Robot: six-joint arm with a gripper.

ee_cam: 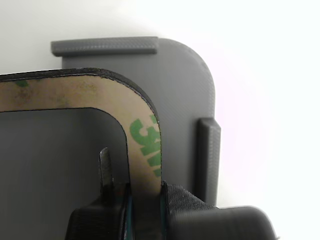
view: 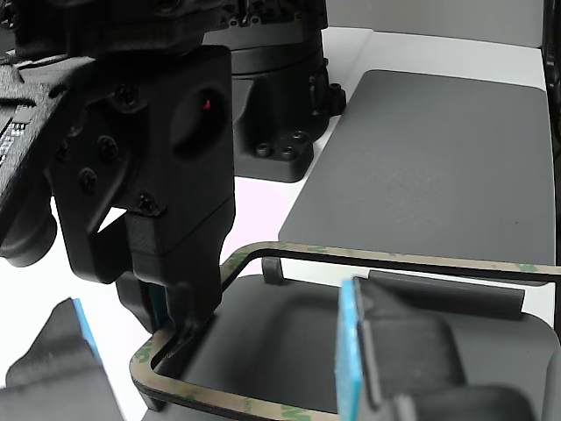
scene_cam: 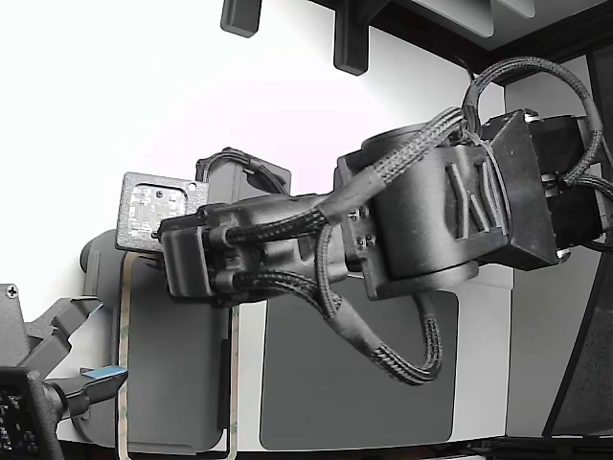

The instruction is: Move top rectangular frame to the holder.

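Note:
The top rectangular frame (ee_cam: 145, 117) is a thin beige strip with green print and a hollow middle. My gripper (ee_cam: 145, 197) is shut on one of its sides near a rounded corner, one finger inside the outline and one outside. The frame hangs over the dark grey holder (ee_cam: 185, 85), whose raised tabs (ee_cam: 207, 160) show just beyond the frame's edge. From the other view, the gripper (view: 175, 329) holds the frame (view: 394, 260) above the holder (view: 280, 324); whether they touch cannot be told. In the exterior view the arm hides the fingers, and the frame (scene_cam: 233, 383) outlines the holder (scene_cam: 172, 383).
A dark grey flat mat (scene_cam: 359, 374) lies to the exterior view's right of the holder, also visible as the mat (view: 438, 158). A second gripper with blue pads (scene_cam: 96, 376) sits at the holder's other side. A black arm base (view: 280, 96) stands behind.

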